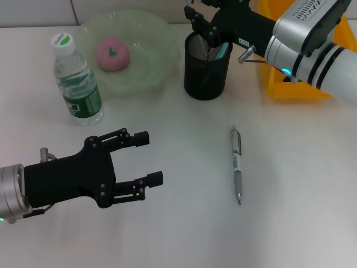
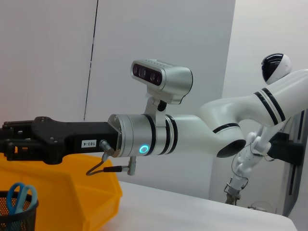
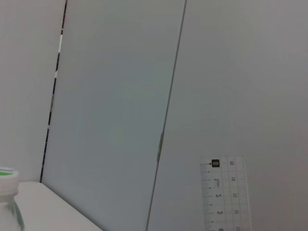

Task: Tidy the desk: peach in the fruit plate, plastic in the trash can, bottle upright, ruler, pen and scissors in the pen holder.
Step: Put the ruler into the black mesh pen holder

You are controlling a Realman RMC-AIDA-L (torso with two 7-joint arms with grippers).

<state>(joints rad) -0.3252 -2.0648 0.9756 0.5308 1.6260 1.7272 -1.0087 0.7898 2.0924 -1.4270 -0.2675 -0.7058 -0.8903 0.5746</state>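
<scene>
One pen (image 1: 236,165) lies well apart from holder (image 1: 206,75).

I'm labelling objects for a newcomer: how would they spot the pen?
Start at the black mesh pen holder near the table's far edge. Come toward the robot onto bare tabletop: the pen lies flat there, alone, slim and silver-grey, touching nothing.
</scene>
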